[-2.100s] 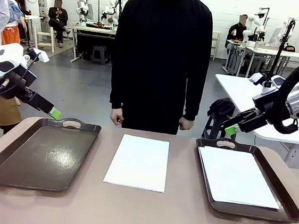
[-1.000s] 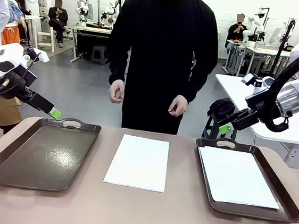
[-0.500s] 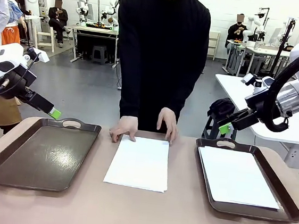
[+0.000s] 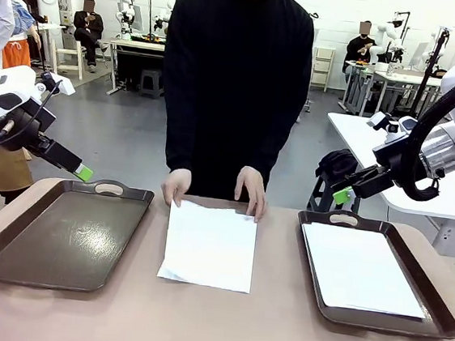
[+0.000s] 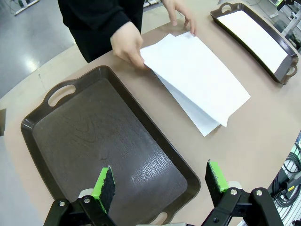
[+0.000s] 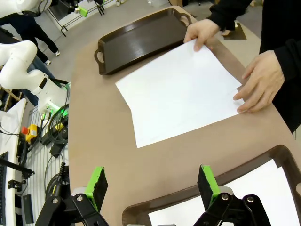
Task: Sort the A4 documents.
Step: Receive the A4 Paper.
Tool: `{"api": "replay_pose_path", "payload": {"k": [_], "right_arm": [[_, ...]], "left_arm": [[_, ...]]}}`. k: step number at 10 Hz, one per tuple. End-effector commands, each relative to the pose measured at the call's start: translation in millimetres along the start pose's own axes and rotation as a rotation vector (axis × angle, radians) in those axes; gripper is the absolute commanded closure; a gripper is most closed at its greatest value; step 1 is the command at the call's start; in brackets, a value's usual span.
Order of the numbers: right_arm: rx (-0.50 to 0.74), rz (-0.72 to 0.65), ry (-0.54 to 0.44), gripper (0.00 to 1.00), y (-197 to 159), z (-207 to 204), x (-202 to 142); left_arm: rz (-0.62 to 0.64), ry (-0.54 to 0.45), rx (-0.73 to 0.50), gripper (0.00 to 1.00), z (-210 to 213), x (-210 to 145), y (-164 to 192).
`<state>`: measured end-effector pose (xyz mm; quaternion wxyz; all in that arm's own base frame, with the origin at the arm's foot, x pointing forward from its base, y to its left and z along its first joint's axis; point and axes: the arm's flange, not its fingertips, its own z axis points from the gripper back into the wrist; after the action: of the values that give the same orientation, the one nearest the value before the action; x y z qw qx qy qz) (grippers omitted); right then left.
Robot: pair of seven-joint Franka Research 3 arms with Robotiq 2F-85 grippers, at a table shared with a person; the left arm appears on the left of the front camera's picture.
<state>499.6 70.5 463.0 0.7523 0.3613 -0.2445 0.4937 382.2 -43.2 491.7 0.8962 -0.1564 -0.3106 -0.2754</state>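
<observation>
Brown desk (image 4: 211,323), dead centre: thin white A4 paper sheets (image 4: 208,246) lie lengthwise toward the person, whose hands (image 4: 251,191) pin their far edge. The left tool (image 5: 161,181) and right tool (image 6: 153,181) hover wide open and empty, flanking them.

White wall (image 4: 346,8), grey floor (image 4: 125,139), white worktable (image 4: 361,140)

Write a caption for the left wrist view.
Open left pincer above a dark brown tray; a person's hands touch the A4 documents beside it.

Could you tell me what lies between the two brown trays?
A fanned stack of A4 documents, the person's hands on its far edge, seen in the front view.
</observation>
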Motion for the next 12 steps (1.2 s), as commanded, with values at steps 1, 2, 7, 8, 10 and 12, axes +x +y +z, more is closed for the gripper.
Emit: {"api": "replay_pose_path", "payload": {"k": [1,2,7,8,10,12], "right_arm": [[0.002,0.007,0.001,0.00,0.9,-1.8,0.3],[0.002,0.007,0.001,0.00,0.9,-1.8,0.3],[0.002,0.007,0.001,0.00,0.9,-1.8,0.3],[0.002,0.007,0.001,0.00,0.9,-1.8,0.3],[0.002,0.007,0.001,0.00,0.9,-1.8,0.3],[0.002,0.007,0.001,0.00,0.9,-1.8,0.3]], "left_arm": [[0.002,-0.004,-0.008,0.00,-0.5,-0.8,2.3],[0.002,-0.004,-0.008,0.00,-0.5,-0.8,2.3],[0.002,-0.004,-0.008,0.00,-0.5,-0.8,2.3],[0.002,-0.004,-0.008,0.00,-0.5,-0.8,2.3],[0.002,-0.004,-0.008,0.00,-0.5,-0.8,2.3],[0.002,-0.004,-0.008,0.00,-0.5,-0.8,2.3]]}}
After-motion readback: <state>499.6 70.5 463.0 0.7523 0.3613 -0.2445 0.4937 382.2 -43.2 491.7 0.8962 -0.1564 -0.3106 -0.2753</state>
